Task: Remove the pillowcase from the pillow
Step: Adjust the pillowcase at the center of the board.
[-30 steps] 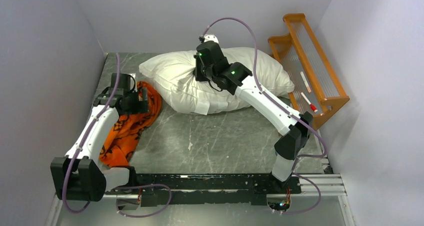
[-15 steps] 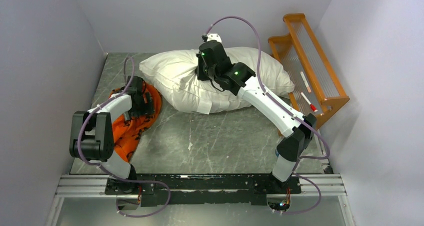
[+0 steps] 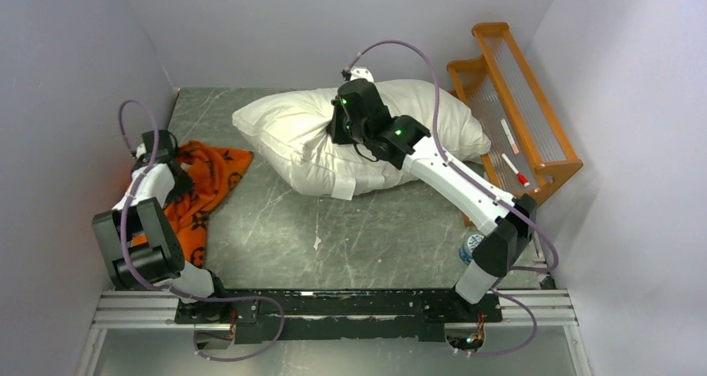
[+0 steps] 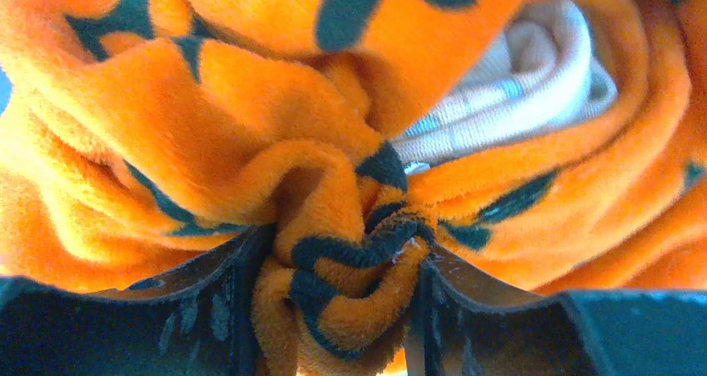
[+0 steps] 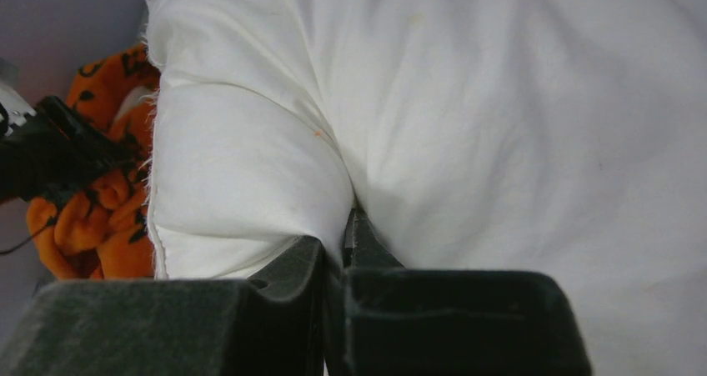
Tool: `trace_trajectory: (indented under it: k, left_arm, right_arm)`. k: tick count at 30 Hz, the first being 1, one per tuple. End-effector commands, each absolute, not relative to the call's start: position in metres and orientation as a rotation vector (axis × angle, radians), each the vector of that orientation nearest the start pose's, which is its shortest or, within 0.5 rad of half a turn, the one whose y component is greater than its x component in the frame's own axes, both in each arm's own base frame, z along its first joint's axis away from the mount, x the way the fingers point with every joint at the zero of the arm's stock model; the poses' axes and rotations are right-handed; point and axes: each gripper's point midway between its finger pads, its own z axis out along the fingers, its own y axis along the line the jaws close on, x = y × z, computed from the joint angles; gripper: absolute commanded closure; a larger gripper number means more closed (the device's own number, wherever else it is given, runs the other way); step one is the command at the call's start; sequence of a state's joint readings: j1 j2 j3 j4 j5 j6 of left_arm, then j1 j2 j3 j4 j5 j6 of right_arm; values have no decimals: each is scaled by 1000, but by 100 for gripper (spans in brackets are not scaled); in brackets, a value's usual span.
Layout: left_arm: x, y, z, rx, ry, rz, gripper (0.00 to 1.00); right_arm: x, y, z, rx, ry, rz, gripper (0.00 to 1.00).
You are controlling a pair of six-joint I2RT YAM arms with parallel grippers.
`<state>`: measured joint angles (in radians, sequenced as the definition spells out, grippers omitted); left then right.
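The white pillow [image 3: 292, 134] lies bare at the back of the table, a small white tag [image 3: 344, 188] on its near edge. My right gripper [image 3: 340, 127] presses down on its top, shut on a pinch of the white cover [image 5: 500, 126]; the jaws [image 5: 338, 236] meet with fabric between them. The orange pillowcase [image 3: 208, 180] lies crumpled by the left wall, apart from the pillow. My left gripper [image 3: 169, 164] sits in it. In the left wrist view a thick fold of the pillowcase [image 4: 208, 142] is bunched between the fingers of the left gripper [image 4: 342, 280].
An orange wooden rack [image 3: 517, 101] stands against the right wall with small items on it. A clear bottle [image 3: 469, 247] lies by the right arm's base. Grey walls close in the left, back and right sides. Marbled tabletop [image 3: 350, 226] lies between the arms.
My left arm has swung left to the wall, dragging the pillowcase farther from the pillow, and its jaws have closed on a fold. The right gripper has stayed on the pillow.
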<state>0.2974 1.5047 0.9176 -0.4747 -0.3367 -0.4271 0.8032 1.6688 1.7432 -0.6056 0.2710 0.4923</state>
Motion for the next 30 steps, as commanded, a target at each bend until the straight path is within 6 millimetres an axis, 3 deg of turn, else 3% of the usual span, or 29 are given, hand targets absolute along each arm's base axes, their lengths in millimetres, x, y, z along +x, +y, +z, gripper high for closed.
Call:
trace_trajectory:
  k: [1, 4, 6, 9, 11, 13, 16, 18, 21, 23, 25, 27, 28, 30]
  left_arm:
    - [297, 154, 85, -963, 2332, 399, 44]
    - [302, 148, 107, -911, 2315, 348, 37]
    - [310, 141, 125, -875, 2296, 279, 24]
    - [324, 118, 151, -839, 2242, 91, 14]
    - [331, 103, 173, -800, 2191, 4, 9]
    - [334, 91, 193, -759, 2156, -37, 4]
    - [336, 66, 205, -692, 2144, -128, 4]
    - [337, 36, 206, -613, 2156, -235, 5]
    - [335, -16, 211, -469, 2202, -277, 3]
    - [326, -63, 211, -326, 2244, -345, 3]
    - [313, -84, 202, -278, 2281, -397, 3]
    - [300, -88, 191, -277, 2296, -404, 3]
    - [293, -88, 188, -269, 2294, -416, 3]
    - [280, -92, 176, -251, 2308, -449, 3]
  right_arm:
    - [359, 315, 302, -70, 2086, 560, 100]
    - [334, 345, 278, -240, 2156, 661, 93]
    - [308, 372, 277, -419, 2153, 748, 76]
    - [272, 398, 305, -608, 2067, 812, 47]
    - [269, 390, 333, -623, 2008, 747, 34]
    - [283, 363, 360, -547, 1955, 604, 22]
    - [322, 291, 383, -339, 1895, 294, 9]
    - [358, 230, 381, -181, 1920, 147, 8]
    - [409, 135, 362, 34, 1991, -20, 7]
    - [433, 96, 337, 118, 2060, -49, 6]
    - [454, 73, 302, 164, 2148, -35, 6]
    - [467, 63, 261, 170, 2258, -40, 6]
    - [469, 67, 231, 142, 2343, -28, 7]
    - [456, 88, 196, 70, 2489, 48, 13]
